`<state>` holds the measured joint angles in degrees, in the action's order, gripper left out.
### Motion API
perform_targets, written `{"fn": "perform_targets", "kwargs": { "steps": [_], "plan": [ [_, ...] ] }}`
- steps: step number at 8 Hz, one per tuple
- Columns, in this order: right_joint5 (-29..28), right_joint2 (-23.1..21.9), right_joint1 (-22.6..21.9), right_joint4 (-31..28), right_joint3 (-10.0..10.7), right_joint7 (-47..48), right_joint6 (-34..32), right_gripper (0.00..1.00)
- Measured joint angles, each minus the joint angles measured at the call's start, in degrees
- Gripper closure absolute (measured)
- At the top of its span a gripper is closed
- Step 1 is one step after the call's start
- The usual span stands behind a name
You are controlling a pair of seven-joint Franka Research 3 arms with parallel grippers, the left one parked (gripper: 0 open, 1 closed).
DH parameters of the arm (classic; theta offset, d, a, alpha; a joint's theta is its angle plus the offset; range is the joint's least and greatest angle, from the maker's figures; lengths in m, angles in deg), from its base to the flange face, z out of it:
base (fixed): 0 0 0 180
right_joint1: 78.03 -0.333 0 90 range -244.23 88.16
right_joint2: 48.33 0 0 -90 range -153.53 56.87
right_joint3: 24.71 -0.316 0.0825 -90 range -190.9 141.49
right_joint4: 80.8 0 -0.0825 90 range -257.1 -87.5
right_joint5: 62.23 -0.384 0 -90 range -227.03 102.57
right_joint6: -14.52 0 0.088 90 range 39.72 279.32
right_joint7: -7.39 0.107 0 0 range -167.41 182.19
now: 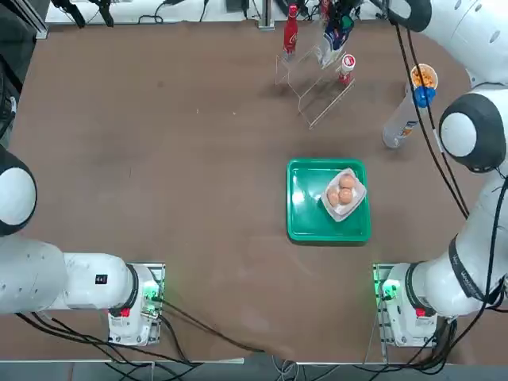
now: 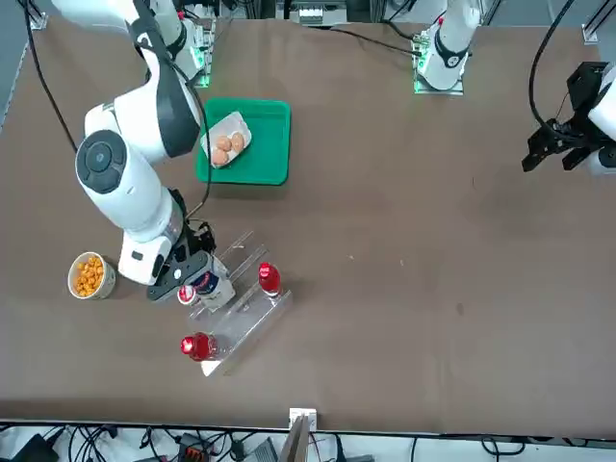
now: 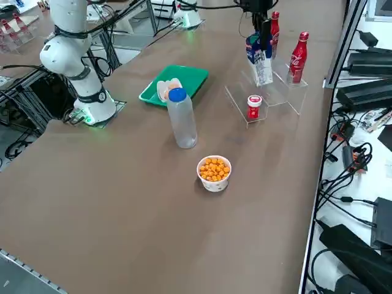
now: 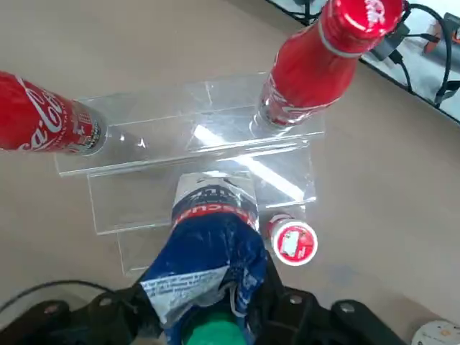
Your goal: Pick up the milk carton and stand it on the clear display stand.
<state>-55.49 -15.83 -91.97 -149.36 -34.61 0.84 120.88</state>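
Right gripper (image 4: 208, 316) up over the clear display stand (image 4: 201, 154), clenched on the milk carton (image 4: 208, 251) at its crumpled blue top. Carton hanging from the fingers, white base pointing down at the middle step of the stand; contact with the shelf not readable from any view. From the right side camera, the carton (image 3: 260, 58) sitting directly above the stand (image 3: 269, 92), gripper (image 3: 262, 33) straight above it. From the front camera, the carton (image 2: 207, 284) tucked under the wrist, pressed close against the near edge of the stand (image 2: 245, 308).

On the stand's highest step, two slim red cola bottles: one (image 4: 316, 65) upright just beyond the carton, the other (image 4: 43, 118) at the far end of the same step. On the lowest step, a small red-capped jar (image 4: 291, 241) just beside the carton.

Away from the stand: a tall clear bottle with a blue cap (image 3: 181, 119) standing on the brown table (image 3: 122, 202), well apart from the stand on the robot's right. Beside that, a small cup of orange snack balls (image 3: 214, 173). Between the stand and the robot's base, a green tray (image 1: 305, 214) holding a white dish of brown eggs (image 1: 344, 193).
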Motion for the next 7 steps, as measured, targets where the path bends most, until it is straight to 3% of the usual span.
{"fn": "perform_targets", "kwargs": {
  "steps": [7],
  "plan": [
    [0.98,3.18,-1.18,0.18,0.24,0.07,3.18,0.44]
  ]
}}
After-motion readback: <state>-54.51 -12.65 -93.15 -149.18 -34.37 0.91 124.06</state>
